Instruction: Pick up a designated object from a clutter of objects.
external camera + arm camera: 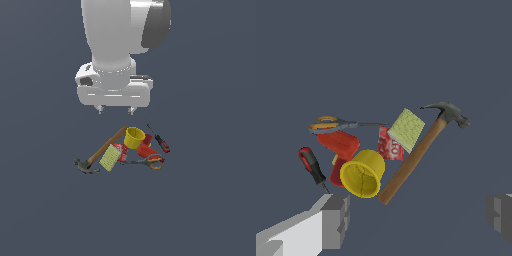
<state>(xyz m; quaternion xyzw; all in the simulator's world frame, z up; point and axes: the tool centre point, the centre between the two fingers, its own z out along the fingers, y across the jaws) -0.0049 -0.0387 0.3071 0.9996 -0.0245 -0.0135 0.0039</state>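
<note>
Exterior view: the gripper (pixel 116 111) hangs above the pile, its two fingers set wide apart and holding nothing. Below it the yellow cup (pixel 134 138) sits at the far side of the clutter, mouth tilted up and toward the arm, its axis leaning rather than upright. A hammer (pixel 100 152) runs diagonally from beside the cup down to the exterior view's left, head at the low end. A yellow-green sponge (pixel 109 158) lies against the handle, with a red box (pixel 119 151) just behind it. The red cup (pixel 146 148) touches the yellow cup; scissors (pixel 150 162) and a screwdriver (pixel 161 142) lie on the exterior view's right.

Wrist view shows the yellow cup's (pixel 362 173) open mouth facing the camera, between the fingers (pixel 336 220).
</note>
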